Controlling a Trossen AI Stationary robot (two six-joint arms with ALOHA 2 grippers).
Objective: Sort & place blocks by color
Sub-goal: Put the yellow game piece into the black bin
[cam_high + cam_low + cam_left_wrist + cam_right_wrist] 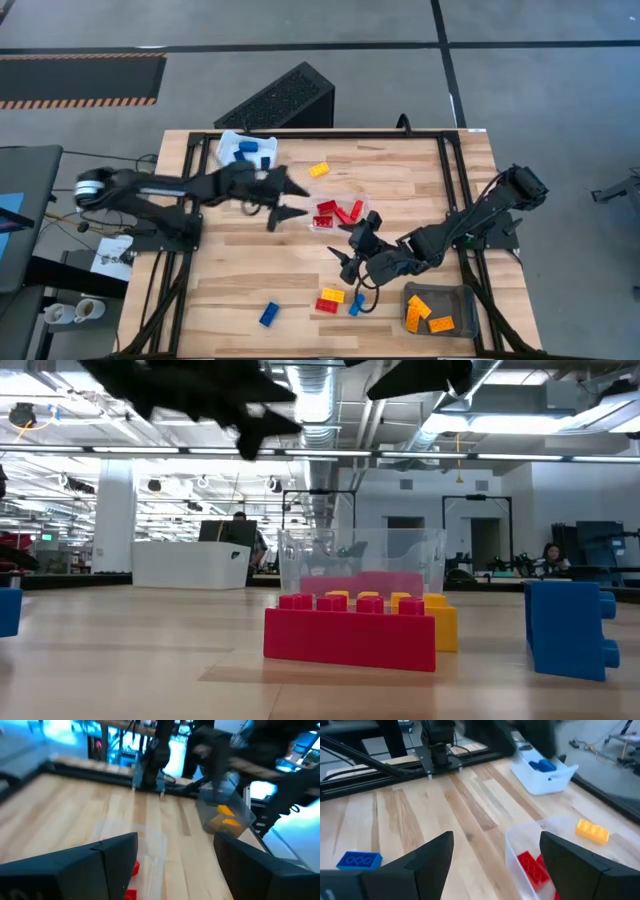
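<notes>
Beside the clear tray (340,212), left hand (287,199) hovers (fingers apart, empty); right hand (356,247) likewise spread.

Studded blocks (331,296) lie scattered: red ones in the clear tray, apparently blue in white, orange in grey.

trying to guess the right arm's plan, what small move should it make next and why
Probably move the right gripper toward the loose yellow block beside the clear tray. Its fingers are open and empty, and that block lies outside any tray, while the clear tray already holds red ones.
</notes>
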